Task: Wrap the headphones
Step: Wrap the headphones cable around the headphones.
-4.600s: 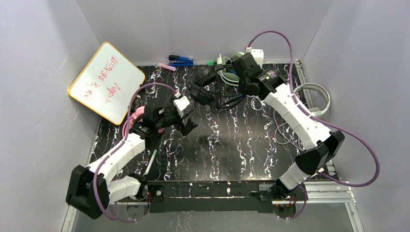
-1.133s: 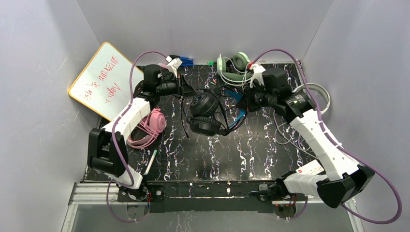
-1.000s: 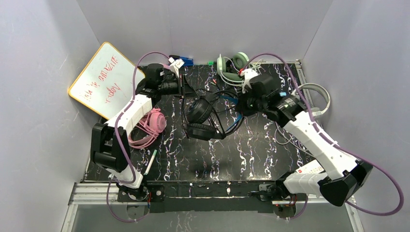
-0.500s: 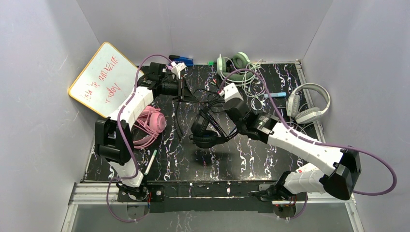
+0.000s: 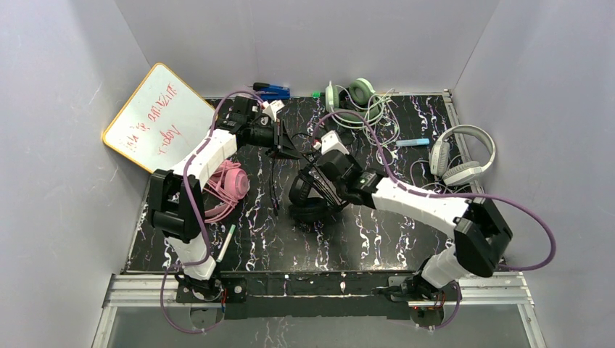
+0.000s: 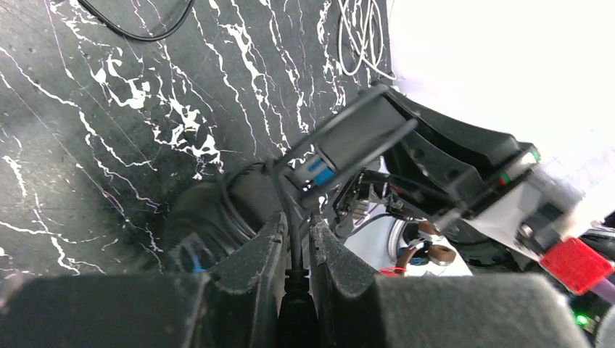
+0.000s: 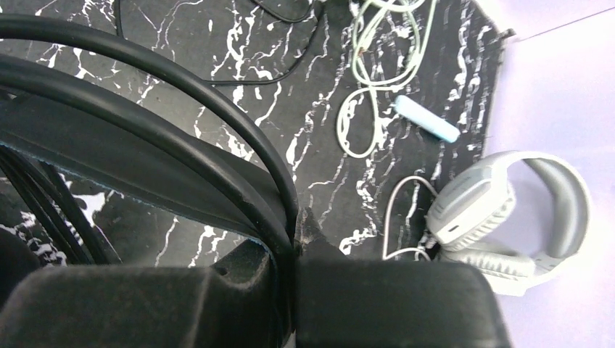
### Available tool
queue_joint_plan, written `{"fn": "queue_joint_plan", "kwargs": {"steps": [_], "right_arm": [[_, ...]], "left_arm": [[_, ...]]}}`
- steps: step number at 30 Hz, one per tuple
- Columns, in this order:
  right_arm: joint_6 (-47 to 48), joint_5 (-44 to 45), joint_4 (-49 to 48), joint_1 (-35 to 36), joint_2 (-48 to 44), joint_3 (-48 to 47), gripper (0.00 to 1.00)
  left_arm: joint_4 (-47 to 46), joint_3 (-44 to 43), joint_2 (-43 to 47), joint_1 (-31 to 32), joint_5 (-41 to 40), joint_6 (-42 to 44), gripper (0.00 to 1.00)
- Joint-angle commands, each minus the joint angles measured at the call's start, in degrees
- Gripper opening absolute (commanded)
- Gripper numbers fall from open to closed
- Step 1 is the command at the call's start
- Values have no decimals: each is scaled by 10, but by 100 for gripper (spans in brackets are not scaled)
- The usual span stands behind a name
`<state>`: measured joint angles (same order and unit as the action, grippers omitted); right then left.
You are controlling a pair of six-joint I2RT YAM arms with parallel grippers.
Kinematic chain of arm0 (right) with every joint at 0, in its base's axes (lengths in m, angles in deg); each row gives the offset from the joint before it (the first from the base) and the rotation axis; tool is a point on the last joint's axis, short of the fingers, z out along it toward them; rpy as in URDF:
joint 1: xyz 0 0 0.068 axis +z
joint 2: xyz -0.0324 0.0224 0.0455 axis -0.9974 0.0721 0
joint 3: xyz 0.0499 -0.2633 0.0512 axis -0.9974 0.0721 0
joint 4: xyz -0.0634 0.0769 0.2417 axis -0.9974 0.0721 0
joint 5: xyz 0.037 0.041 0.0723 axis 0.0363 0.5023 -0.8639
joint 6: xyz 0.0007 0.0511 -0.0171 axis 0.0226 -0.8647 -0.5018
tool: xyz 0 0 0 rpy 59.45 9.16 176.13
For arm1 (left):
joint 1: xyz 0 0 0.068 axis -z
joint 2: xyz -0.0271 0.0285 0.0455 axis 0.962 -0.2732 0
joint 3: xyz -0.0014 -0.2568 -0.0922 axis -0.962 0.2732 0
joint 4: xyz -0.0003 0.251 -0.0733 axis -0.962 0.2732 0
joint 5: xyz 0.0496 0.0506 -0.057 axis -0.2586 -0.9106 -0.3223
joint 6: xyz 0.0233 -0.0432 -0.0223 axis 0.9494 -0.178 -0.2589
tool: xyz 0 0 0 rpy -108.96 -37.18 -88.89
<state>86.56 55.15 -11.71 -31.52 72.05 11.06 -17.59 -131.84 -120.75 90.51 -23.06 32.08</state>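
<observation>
Black-and-blue headphones [image 5: 307, 197] hang just above the middle of the mat, their headband [image 7: 145, 156] pinched in my right gripper [image 5: 320, 180], which is shut on it [image 7: 296, 233]. My left gripper [image 5: 284, 148] hovers just behind and left of them. It is shut on their thin black cord near the plug [image 6: 296, 270], and the cord runs up between the pads to the cup [image 6: 217, 217]. Pink headphones [image 5: 226, 183] lie at the left under the left arm. White-grey headphones [image 5: 464, 156] rest at the right edge, also seen in the right wrist view [image 7: 508, 210].
Green headphones [image 5: 347, 98] with a tangle of pale cord [image 7: 370, 72] lie at the back. A light blue marker [image 5: 417, 142] sits near them. A whiteboard [image 5: 159, 123] leans at the left, a blue tool [image 5: 272, 91] lies at the back edge, a pen [image 5: 225, 243] at the front left.
My right arm has lowered the black headphones over the middle. The left gripper closed on the cord and shifted slightly right.
</observation>
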Motion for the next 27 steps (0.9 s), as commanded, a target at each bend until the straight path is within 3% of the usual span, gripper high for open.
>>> {"fn": "queue_joint_plan", "kwargs": {"steps": [1, 7, 17, 24, 27], "right_arm": [[-75, -62, 71, -42, 38, -61, 1], [-189, -63, 162, -60, 135, -142, 1], [-434, -81, 292, -98, 195, -240, 1], [-460, -126, 244, -110, 144, -223, 1], [-448, -131, 207, -112, 111, -206, 1]], "left_arm": [[-22, -3, 17, -2, 10, -57, 13], [-140, 55, 51, 46, -32, -146, 14], [-201, 84, 64, 124, -142, -194, 19], [-249, 160, 109, 135, -182, -221, 35], [-280, 196, 132, 137, -186, -230, 35]]}}
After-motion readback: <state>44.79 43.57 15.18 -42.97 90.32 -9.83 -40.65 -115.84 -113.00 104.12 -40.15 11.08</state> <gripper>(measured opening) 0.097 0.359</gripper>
